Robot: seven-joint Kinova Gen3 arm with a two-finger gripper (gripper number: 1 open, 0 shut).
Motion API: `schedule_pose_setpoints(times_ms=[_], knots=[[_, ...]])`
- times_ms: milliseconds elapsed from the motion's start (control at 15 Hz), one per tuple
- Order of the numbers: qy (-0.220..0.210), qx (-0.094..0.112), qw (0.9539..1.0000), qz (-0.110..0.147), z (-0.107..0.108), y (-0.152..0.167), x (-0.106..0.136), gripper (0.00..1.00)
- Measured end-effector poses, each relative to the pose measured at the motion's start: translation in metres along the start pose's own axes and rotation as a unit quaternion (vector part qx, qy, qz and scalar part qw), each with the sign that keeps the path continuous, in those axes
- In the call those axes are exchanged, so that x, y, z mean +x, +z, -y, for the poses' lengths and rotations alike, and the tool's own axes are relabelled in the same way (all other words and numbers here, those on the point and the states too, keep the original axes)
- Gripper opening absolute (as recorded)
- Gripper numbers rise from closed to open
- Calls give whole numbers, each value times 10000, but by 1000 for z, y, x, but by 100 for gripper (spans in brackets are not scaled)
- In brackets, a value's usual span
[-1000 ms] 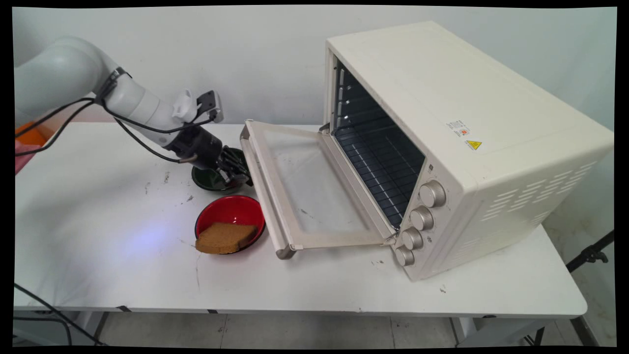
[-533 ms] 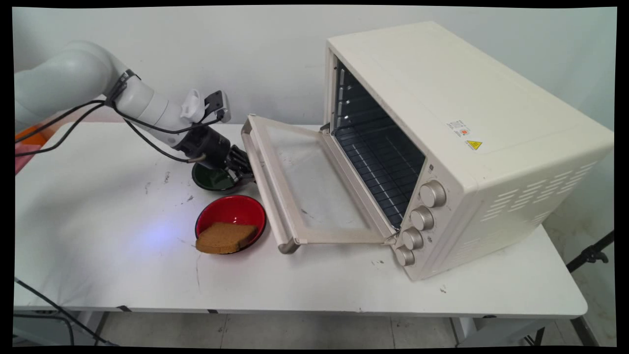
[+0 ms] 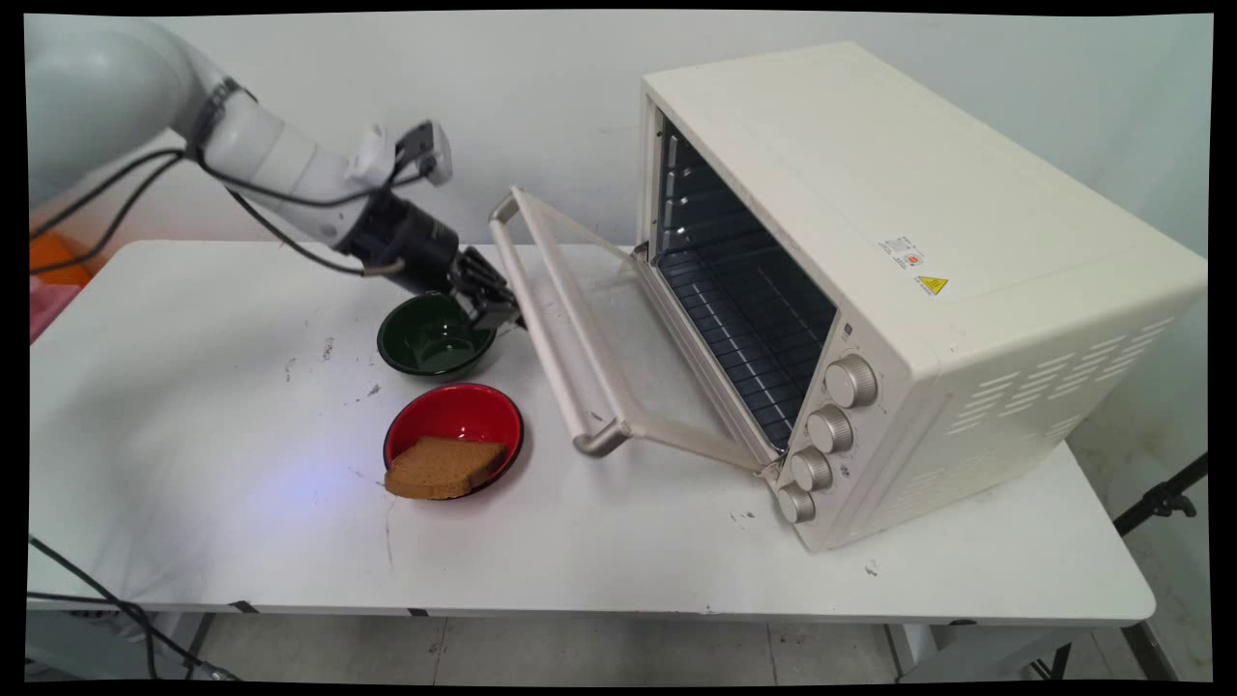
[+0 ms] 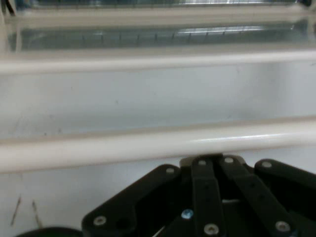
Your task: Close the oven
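Note:
A cream toaster oven (image 3: 899, 271) stands on the right of the white table (image 3: 193, 483), its glass door (image 3: 599, 329) tilted about halfway up. My gripper (image 3: 503, 311) is shut with nothing in it, and its tip presses against the outer side of the door, just under the handle bar (image 3: 551, 329). In the hand view the gripper (image 4: 212, 160) sits right below the handle bar (image 4: 148, 145), with the door's glass (image 4: 148, 98) beyond it. A dark green bowl (image 3: 430, 338) lies just under my wrist.
A red bowl (image 3: 464, 420) holding a slice of brown bread (image 3: 440, 467) sits in front of the green bowl, near the door's swing path. The oven's inside shows a wire rack (image 3: 744, 319). Several knobs (image 3: 850, 382) line its front right.
The gripper has risen and moved right, and the oven door has swung up from a lower tilt to about halfway shut. More of the green bowl now shows from under the hand.

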Motion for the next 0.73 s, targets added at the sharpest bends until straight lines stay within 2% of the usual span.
schedule_pose_setpoints(times_ms=[467, 733], knots=[[-2, -43, 9994, -352, -19, -52, 61, 0], [86, -59, 9986, -521, -22, -82, 85, 0]])
